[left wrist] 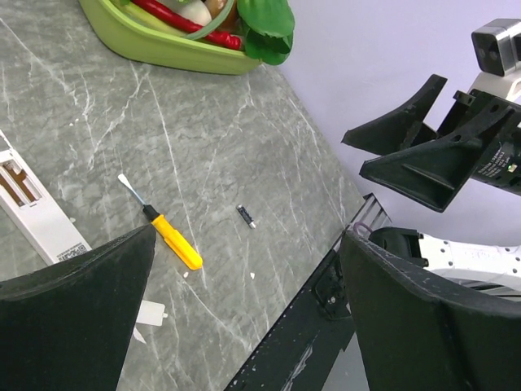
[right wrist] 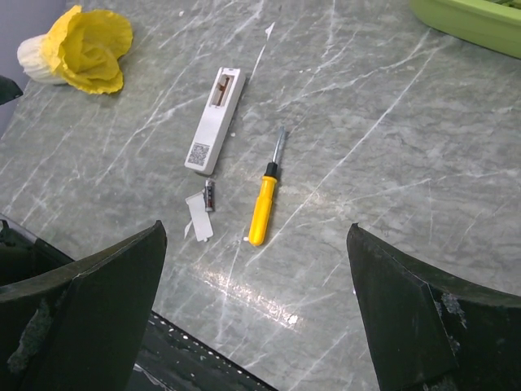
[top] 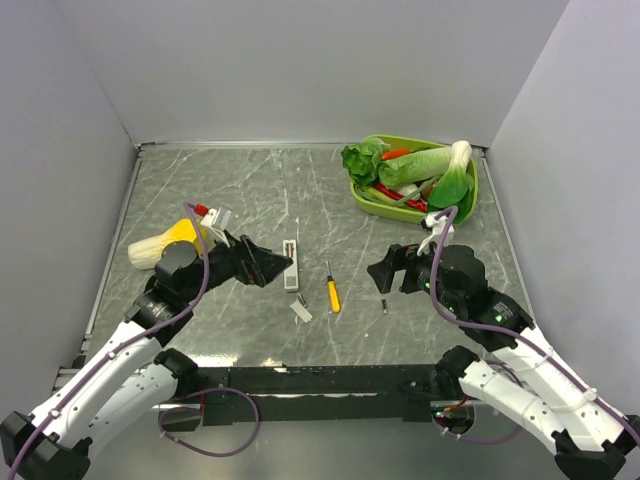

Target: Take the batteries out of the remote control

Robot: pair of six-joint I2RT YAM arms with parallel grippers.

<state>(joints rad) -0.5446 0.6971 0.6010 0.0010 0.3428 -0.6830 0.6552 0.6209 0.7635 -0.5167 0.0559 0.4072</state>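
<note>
Just off the tips of the left claw, flat on the worktop: the remote control, back up, long recess uncovered and apparently bare. By its end nearer the arm bases, one of the batteries, just beside a small white cover piece. Just short of the right claw, well apart from the remote, the second battery. Between the claws, a yellow-handled screwdriver. Both claws spread wide, pinching nothing. Unloading apparently done; seemingly nothing left but retreat.
</note>
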